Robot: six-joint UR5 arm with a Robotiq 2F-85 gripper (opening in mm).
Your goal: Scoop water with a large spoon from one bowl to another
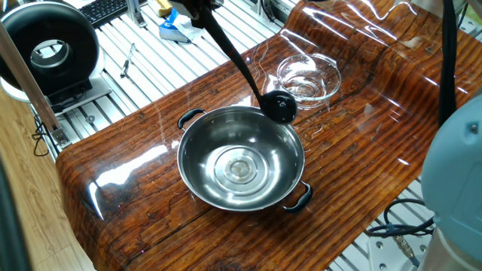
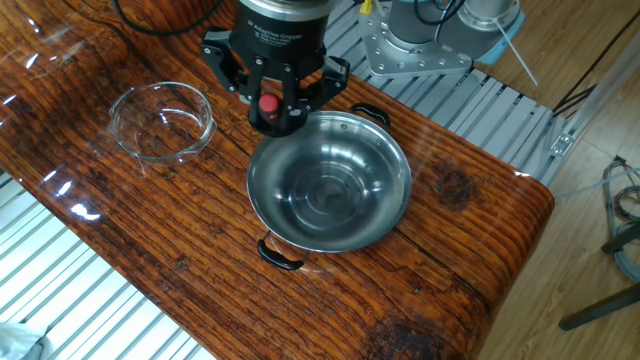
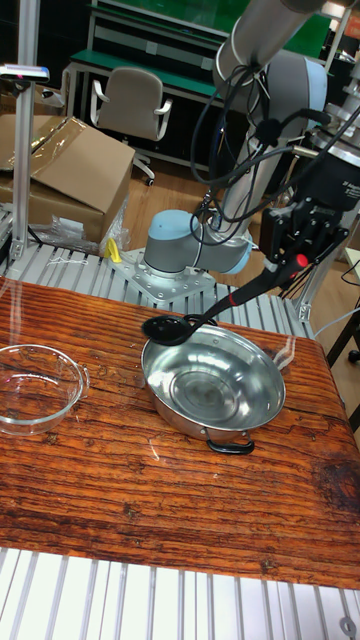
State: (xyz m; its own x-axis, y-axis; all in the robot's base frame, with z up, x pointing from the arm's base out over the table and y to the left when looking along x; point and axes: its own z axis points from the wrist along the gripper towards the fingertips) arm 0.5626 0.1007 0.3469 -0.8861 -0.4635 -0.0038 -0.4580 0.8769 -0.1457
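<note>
The large spoon, a black ladle (image 1: 279,106), hangs tilted with its round head just above the steel bowl's rim on the side facing the glass bowl. Its handle (image 3: 240,295) slopes up to my gripper (image 2: 270,102), which is shut on the red-tipped end. The steel bowl (image 1: 193,169) (image 2: 388,200) (image 3: 262,400) sits mid-table, with faint glints of water over its ringed base. The small clear glass bowl (image 1: 307,77) (image 2: 162,120) (image 3: 35,388) stands apart beside it. I cannot tell whether the ladle head holds water.
The wooden table top is glossy, with rounded edges dropping to slatted aluminium framing. A black round device (image 1: 49,49) and a keyboard (image 1: 102,9) lie beyond the table. The arm's base (image 3: 190,250) stands behind the steel bowl, and a cardboard box (image 3: 70,170) sits farther back.
</note>
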